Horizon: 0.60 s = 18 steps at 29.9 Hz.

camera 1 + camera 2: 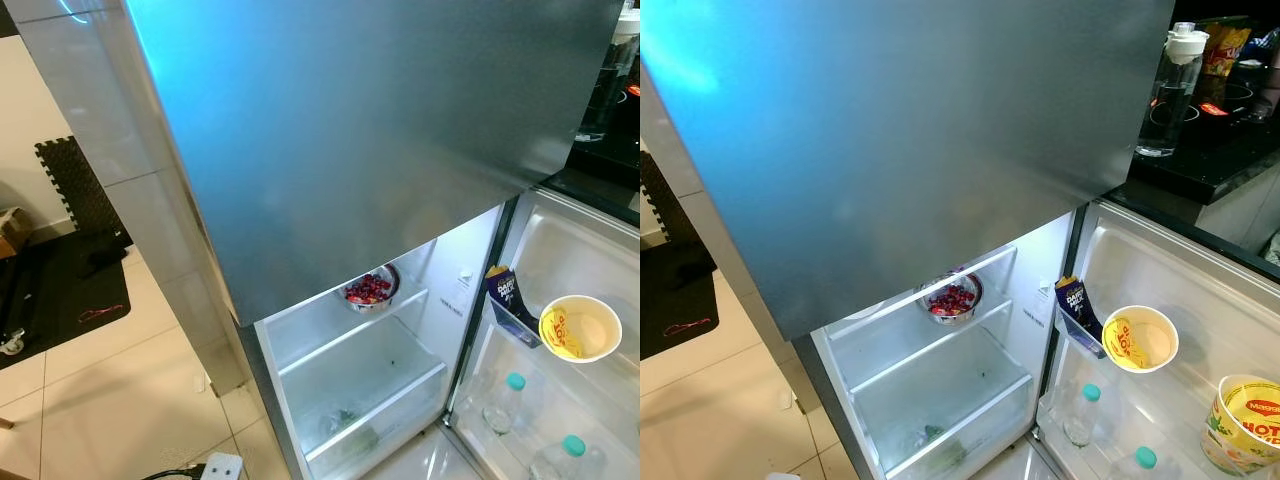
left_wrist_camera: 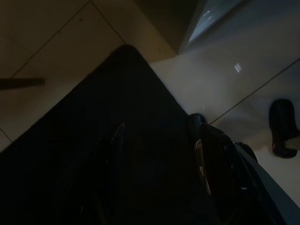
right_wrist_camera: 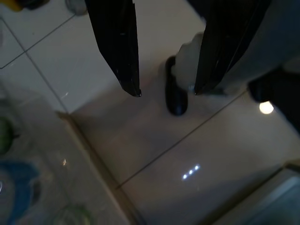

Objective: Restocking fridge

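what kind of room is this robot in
Most likely a home kitchen: an open fridge with a bowl of red fruit on its shelf, bottles in the door, and a dark countertop beside it.

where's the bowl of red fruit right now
In the eye views, the metal bowl of red fruit sits on the open fridge's top shelf, left of the door's blue carton.

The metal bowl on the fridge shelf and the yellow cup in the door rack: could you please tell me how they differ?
The metal bowl is shiny steel and shallow; the yellow cup is pale yellow with red print and taller. The metal bowl holds dark red fruit, whereas the yellow cup looks empty. The metal bowl sits on the upper glass shelf inside the fridge, while the yellow cup sits in the door rack beside a blue carton. Both are round, open-topped and upright.
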{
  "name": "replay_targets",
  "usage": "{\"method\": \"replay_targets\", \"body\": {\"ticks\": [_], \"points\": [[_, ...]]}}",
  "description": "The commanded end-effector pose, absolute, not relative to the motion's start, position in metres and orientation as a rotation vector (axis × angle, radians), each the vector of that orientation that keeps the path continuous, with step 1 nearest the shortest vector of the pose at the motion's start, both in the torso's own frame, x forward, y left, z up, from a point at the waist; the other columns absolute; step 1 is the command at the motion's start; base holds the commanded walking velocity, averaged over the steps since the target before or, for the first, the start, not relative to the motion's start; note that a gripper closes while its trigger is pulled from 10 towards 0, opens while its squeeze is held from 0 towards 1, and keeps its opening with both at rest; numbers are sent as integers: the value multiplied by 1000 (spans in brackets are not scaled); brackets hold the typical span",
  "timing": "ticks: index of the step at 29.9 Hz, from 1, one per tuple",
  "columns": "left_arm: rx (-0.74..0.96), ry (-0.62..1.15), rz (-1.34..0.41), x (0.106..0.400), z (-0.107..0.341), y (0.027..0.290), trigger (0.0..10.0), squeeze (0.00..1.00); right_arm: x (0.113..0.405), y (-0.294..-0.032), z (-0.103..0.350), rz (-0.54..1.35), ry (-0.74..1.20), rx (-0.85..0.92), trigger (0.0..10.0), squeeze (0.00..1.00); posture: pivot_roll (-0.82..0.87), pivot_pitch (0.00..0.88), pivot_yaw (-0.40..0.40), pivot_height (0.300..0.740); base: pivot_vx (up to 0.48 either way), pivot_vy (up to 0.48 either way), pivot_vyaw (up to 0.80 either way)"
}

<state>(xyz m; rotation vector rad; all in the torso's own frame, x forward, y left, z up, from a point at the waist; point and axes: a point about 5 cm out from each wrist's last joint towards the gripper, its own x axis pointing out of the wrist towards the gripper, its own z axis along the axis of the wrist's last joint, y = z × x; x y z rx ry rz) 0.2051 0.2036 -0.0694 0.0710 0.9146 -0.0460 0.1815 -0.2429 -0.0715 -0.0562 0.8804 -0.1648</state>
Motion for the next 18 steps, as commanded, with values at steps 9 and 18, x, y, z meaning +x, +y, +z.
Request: {"method": "replay_targets", "body": {"ticks": [9,18], "points": [[65,841,-12,225,-56,210,10000,0,227,-252,-40,-209,673,-83,10000,0,-134,87,70,740,0,0,0],[81,867,-19,212,-63,212,10000,0,217,-242,-49,-179,704,-74,10000,0,-139,84,73,740,0,0,0]]}}
